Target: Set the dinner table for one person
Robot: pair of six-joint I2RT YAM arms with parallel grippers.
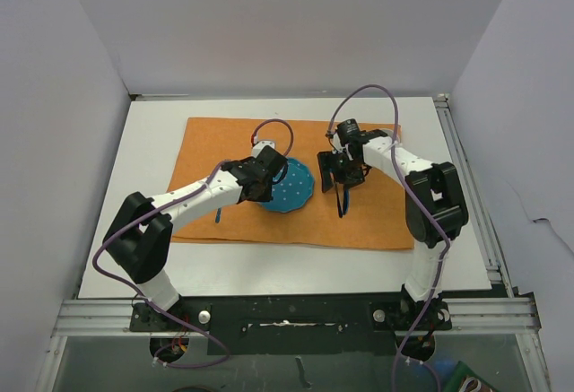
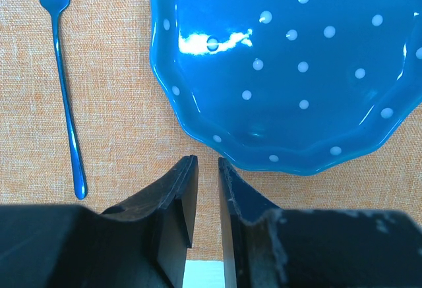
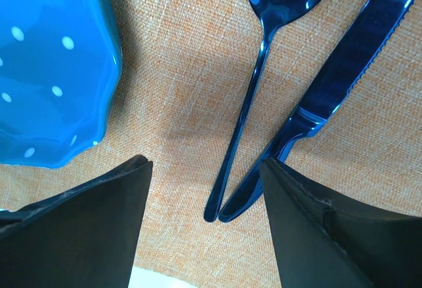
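The right arm's fingers point(image 1: 339, 177) hang wide open and empty over the orange placemat point(image 1: 359, 222) on the white desk point(image 1: 269, 271) beneath. The spoon point(image 3: 254, 84) and knife point(image 3: 343, 64) run lengthwise away from them, handle tips converging just ahead. The left arm's fingers point(image 1: 267, 181), a narrow slit apart and empty, sit just short of the dotted blue plate point(image 2: 283, 70), with the fork point(image 2: 66, 97) to their left; any cutlery straightening looks like the right arm's job.

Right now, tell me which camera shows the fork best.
The left wrist view: the fork lies close and sharp on the orange cloth, only its tine tips cut off. The top view shows only a tiny blue sliver of it. The right wrist view misses it.
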